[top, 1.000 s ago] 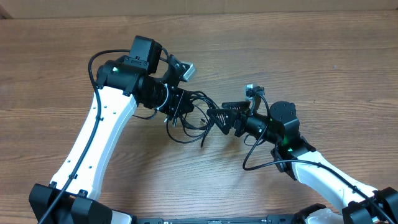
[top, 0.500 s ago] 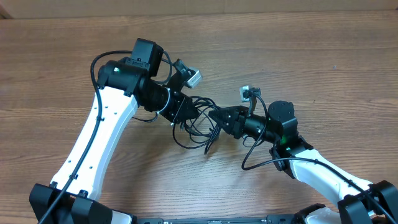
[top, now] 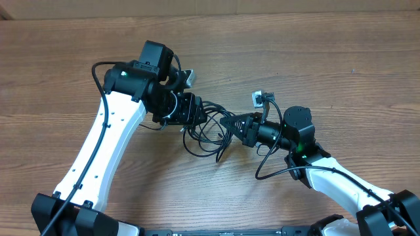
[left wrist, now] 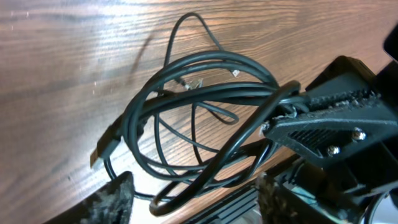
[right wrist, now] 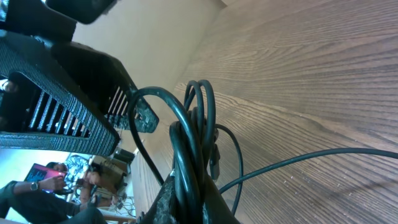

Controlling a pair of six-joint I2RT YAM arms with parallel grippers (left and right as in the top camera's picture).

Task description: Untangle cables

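The cables [top: 205,134] are a knot of thin black cords held up above the wooden table between my two arms. In the left wrist view the cables [left wrist: 199,118] form overlapping loops, with a small plug end [left wrist: 104,144] at the left. My left gripper [left wrist: 196,194] stands open, its fingers [left wrist: 118,202] wide apart, and one loop passes loosely between them. My right gripper [right wrist: 193,200] is shut on a bundle of the cables [right wrist: 191,146], and it also shows as the right gripper [left wrist: 326,118] at the coil's right side. From above, the left gripper [top: 195,111] and right gripper [top: 231,124] face each other across the tangle.
The wooden table [top: 341,65] runs all around the arms. A thicker black wire [top: 269,167] loops off the right arm, and another black wire [top: 98,72] curves off the left arm. A wall edge [top: 210,6] runs along the back.
My right gripper has closed on the cables. My left gripper, shut before, has opened and let go, and its wrist has turned and drawn back slightly to the left.
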